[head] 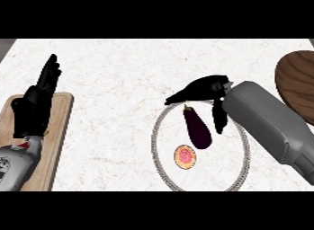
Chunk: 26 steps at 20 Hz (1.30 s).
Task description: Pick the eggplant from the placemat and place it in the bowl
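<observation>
Purple and glossy, the eggplant (pixel 198 128) lies on the round placemat (pixel 219 168) with its stem end pointing up the counter (pixel 119 67), beside a small round pink slice (pixel 184 156). The right hand (pixel 211 87) hovers just over that stem end, fingers spread and thumb hanging down beside the eggplant, holding nothing. It looks set to close around it. The dark wooden bowl (pixel 305 85) waits at the right edge, probably near enough for a short carry. The left hand (pixel 36 103) rests open, fingers up, over the cutting board (pixel 61 130). No writing can be read anywhere.
</observation>
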Each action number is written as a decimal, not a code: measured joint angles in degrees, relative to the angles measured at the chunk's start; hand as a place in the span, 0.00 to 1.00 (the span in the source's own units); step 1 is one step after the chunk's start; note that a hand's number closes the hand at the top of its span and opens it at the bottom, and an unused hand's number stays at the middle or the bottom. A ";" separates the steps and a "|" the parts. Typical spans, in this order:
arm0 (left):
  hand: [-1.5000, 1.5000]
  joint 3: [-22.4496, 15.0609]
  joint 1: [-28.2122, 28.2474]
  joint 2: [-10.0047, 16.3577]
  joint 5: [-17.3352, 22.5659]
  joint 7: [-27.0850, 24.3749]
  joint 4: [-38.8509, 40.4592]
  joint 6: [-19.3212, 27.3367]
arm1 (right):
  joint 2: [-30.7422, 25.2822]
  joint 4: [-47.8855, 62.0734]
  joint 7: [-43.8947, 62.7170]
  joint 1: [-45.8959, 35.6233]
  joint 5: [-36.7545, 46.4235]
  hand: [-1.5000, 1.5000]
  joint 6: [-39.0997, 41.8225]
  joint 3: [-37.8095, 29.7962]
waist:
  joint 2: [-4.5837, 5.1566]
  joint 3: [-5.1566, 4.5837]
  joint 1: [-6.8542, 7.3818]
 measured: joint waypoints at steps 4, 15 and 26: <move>0.50 0.92 1.69 -0.13 -0.13 -0.30 -1.12 -1.11 | 1.60 3.24 -2.15 0.49 2.18 0.00 -2.22 1.10 | -0.11 0.00 -0.10; 0.50 2.74 2.42 -1.33 -2.20 -0.14 -1.63 -2.68 | 7.66 13.70 -8.14 0.32 6.99 1.00 -8.27 2.48 | -0.51 -0.15 -0.32; 0.50 4.33 2.44 -2.93 -3.01 -0.25 -1.04 -4.05 | 9.09 17.58 -15.56 0.07 11.14 1.00 -16.60 2.10 | -1.02 -0.21 -0.53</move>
